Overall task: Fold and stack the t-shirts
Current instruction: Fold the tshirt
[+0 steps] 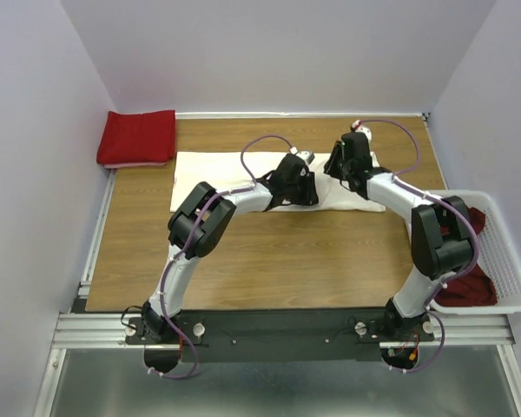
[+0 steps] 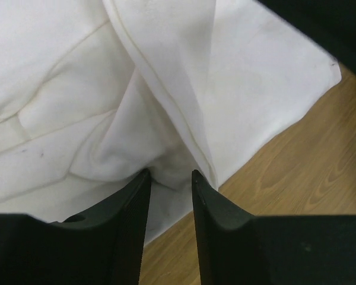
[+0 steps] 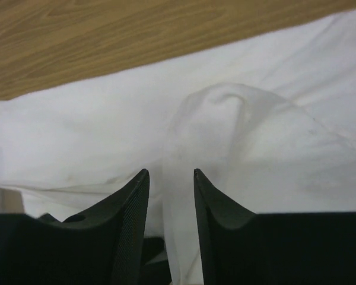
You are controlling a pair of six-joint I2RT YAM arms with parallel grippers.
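Observation:
The cream-white t-shirt [image 1: 217, 169] lies as a long strip across the far middle of the wooden table. My left gripper [image 1: 300, 178] is down on its near edge at the middle. In the left wrist view the jaws stand narrowly apart [image 2: 169, 173] with bunched white cloth [image 2: 166, 89] pinched at their tips. My right gripper [image 1: 347, 165] is in the air above the shirt's right part. Its jaws [image 3: 170, 172] stand narrowly apart and empty above the white cloth [image 3: 225, 119]. A folded bright red t-shirt [image 1: 137, 137] lies at the far left. A dark red t-shirt [image 1: 469, 282] lies in the basket.
The white plastic lattice basket [image 1: 514, 261] stands at the right edge of the table beside the right arm. Grey walls close in the back and both sides. Bare wood [image 1: 269, 252] shows between the white shirt and the arm bases.

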